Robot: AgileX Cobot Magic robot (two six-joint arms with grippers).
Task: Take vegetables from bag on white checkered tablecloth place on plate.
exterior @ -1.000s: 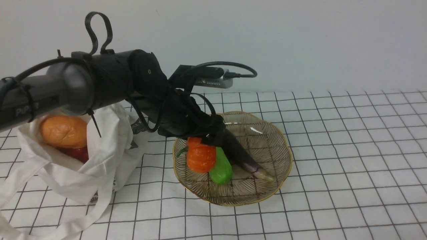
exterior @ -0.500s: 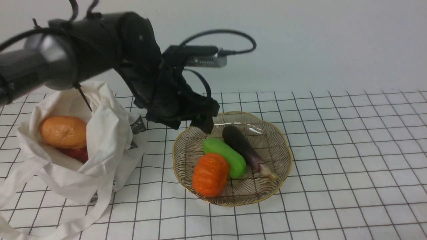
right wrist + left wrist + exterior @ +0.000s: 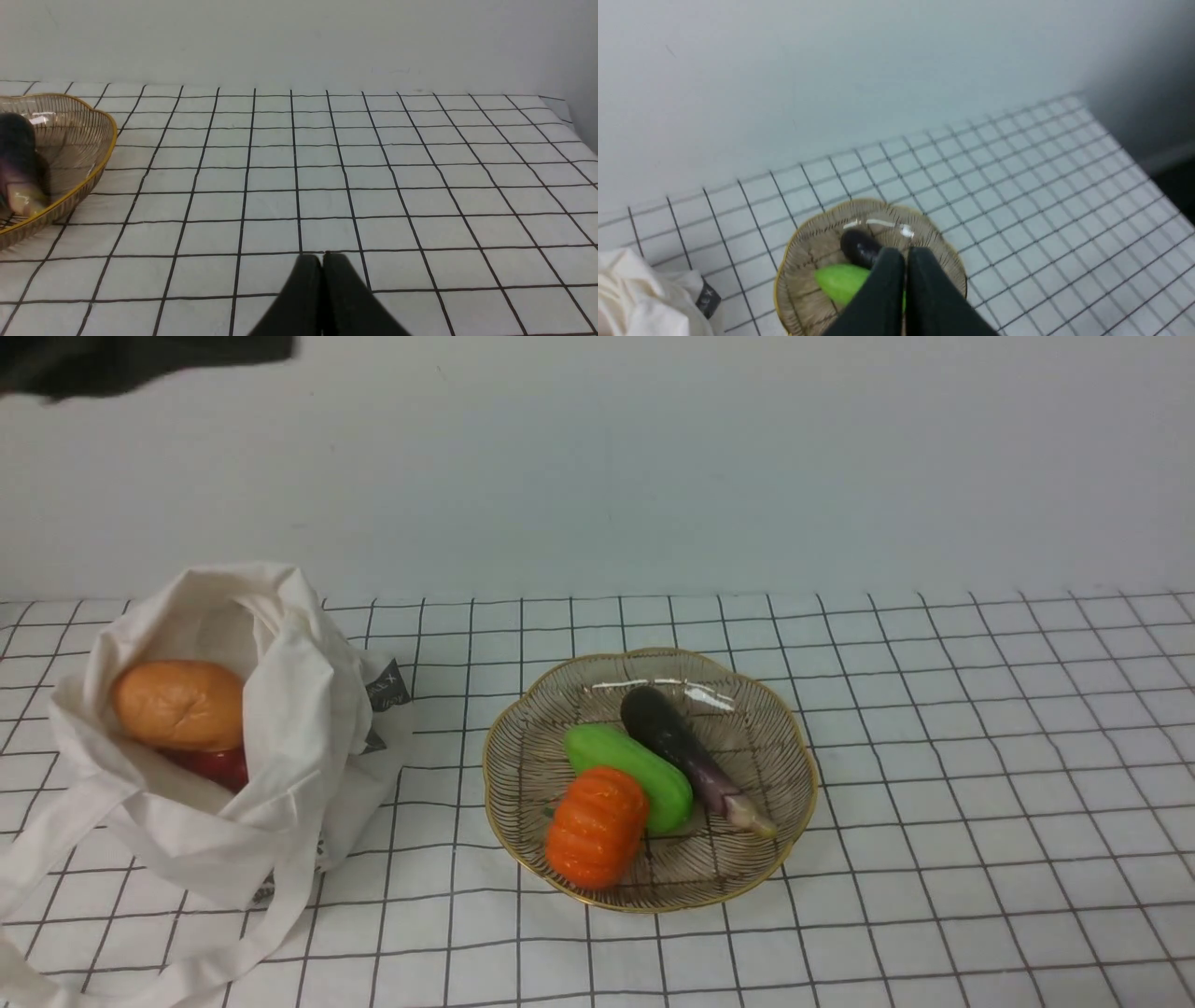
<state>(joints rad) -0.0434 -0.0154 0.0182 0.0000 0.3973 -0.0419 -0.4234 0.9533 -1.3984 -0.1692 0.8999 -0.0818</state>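
Note:
The orange ribbed pumpkin (image 3: pixel 597 826) lies free at the near left of the gold-rimmed glass plate (image 3: pixel 784 728), against a green vegetable (image 3: pixel 630 775) and a dark eggplant (image 3: pixel 686 754). The off-white bag (image 3: pixel 289 728) slumps open at the left on the white checkered tablecloth (image 3: pixel 980 756). My left gripper (image 3: pixel 906 254) is shut and empty, high above the plate (image 3: pixel 798 252); in the front view only a dark piece of its arm (image 3: pixel 140 359) shows at the top left. My right gripper (image 3: pixel 322 257) is shut and empty, low over the cloth to the right of the plate (image 3: pixel 100 140).
A tan bread loaf (image 3: pixel 177 705) and something red (image 3: pixel 217 767) sit in the bag's mouth. The bag's long handles (image 3: pixel 187 971) trail to the front left edge. A plain wall (image 3: pixel 653 457) stands behind the table.
My left gripper let the pumpkin go onto the plate, then rose up and to the left, almost out of the front view. The pumpkin settled at the plate's near left.

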